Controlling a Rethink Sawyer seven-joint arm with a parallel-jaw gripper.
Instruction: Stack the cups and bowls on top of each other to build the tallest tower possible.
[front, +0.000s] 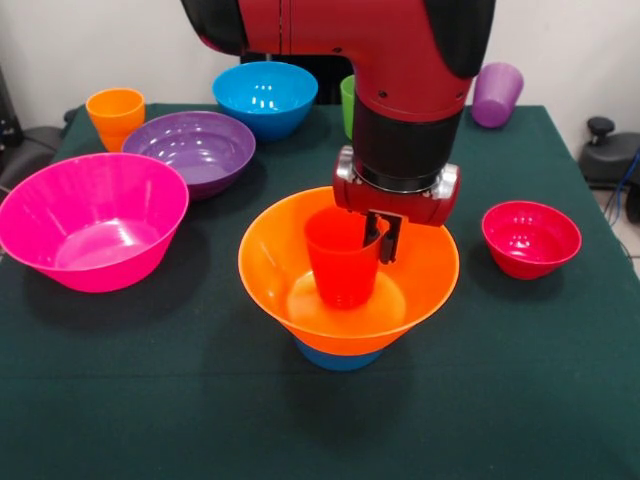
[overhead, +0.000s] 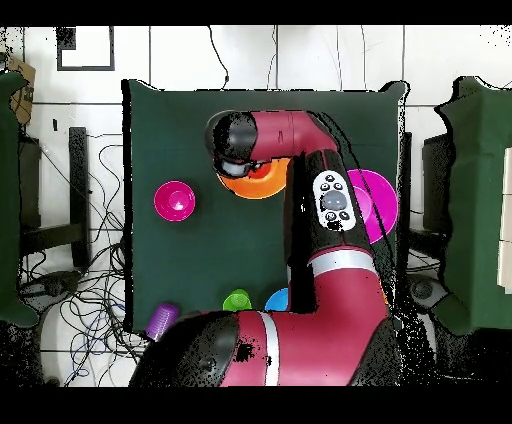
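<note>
We see the gripper (front: 381, 238) apparently clamped on the 3 o'clock rim of the red-orange cup (front: 339, 262), which stands upright in the orange bowl (front: 420, 285) atop the light-blue bowl (front: 338, 357), adding height to 1 tower.

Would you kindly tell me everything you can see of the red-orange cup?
The red-orange cup is a small translucent plastic tumbler, tapering toward its base. It stands upright, mouth up, inside the large orange bowl, which sits on a small blue bowl. The end effector grips its rim on the picture's right, one finger inside and one outside. The arm partly hides it from overhead.
</note>
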